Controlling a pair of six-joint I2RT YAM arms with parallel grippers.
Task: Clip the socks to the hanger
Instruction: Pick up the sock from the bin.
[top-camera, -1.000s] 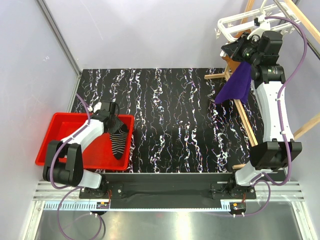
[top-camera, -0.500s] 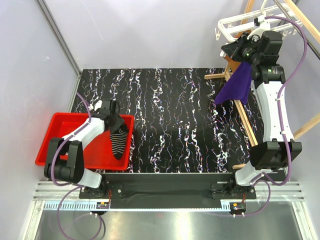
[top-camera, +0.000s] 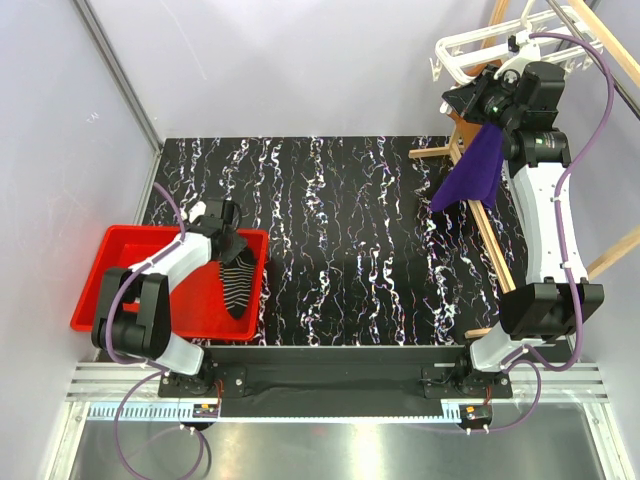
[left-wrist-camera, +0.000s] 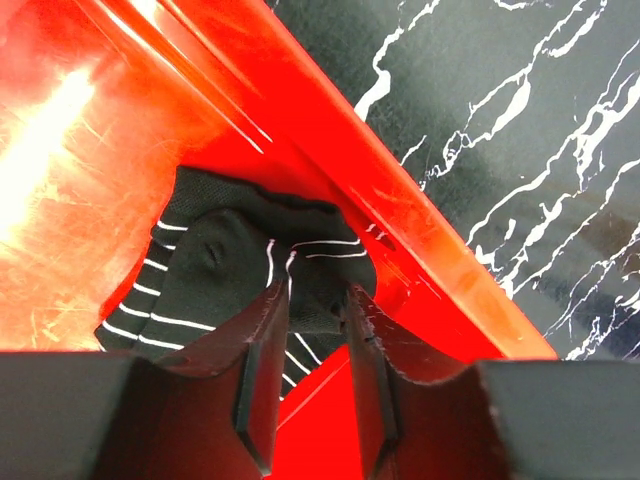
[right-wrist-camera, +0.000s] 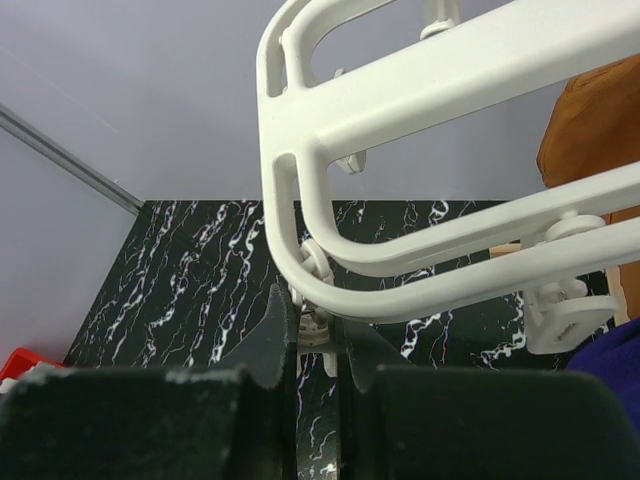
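Black marbled table spans the space between my two arms. At left, inside the red bin, my left gripper has just narrowed onto the bunched cuff of the striped sock. Fabric fills the gap, so I judge the pickup under way. Far right, my right gripper stays pinched on a clip under the white hanger, awaiting it.
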